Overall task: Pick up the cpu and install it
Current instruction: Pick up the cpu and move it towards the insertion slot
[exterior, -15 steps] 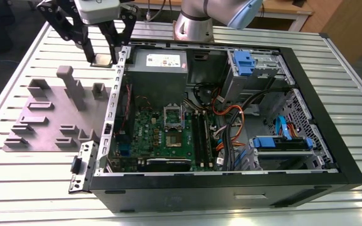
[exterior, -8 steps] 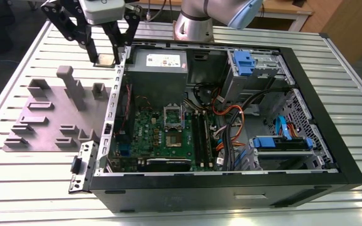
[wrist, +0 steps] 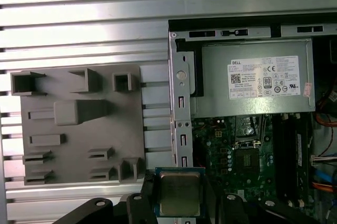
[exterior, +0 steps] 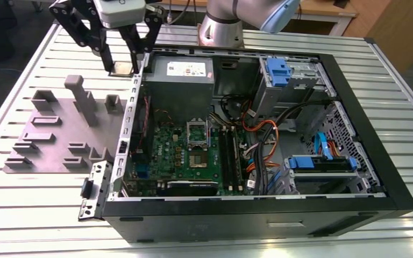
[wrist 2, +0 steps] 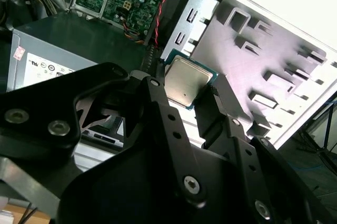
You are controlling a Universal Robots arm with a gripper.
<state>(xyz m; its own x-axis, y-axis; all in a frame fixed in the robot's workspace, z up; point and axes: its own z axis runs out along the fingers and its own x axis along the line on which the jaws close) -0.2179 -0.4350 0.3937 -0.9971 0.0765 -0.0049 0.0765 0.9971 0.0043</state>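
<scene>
The cpu [exterior: 122, 68] is a small square chip with a silvery-grey top, and my gripper [exterior: 123, 65] is shut on it by two opposite edges. It hangs in the air over the metal side wall of the open computer case [exterior: 130, 115], between the grey tray and the power supply. Both wrist views show the cpu [wrist 2: 187, 81] [wrist: 179, 192] flat between the black fingers [wrist 2: 158, 103]. The motherboard's socket [exterior: 196, 153] lies further inside the case with its silver frame [exterior: 197, 129] lifted; the first wrist view also shows the socket [wrist: 247, 156].
A grey plastic tray [exterior: 49, 156] with raised blocks lies on the slatted table at the exterior view's left of the case. Inside the case are the grey power supply [exterior: 180, 80], memory slots [exterior: 228, 150], orange and black cables [exterior: 264, 140] and blue drive bays [exterior: 321, 161].
</scene>
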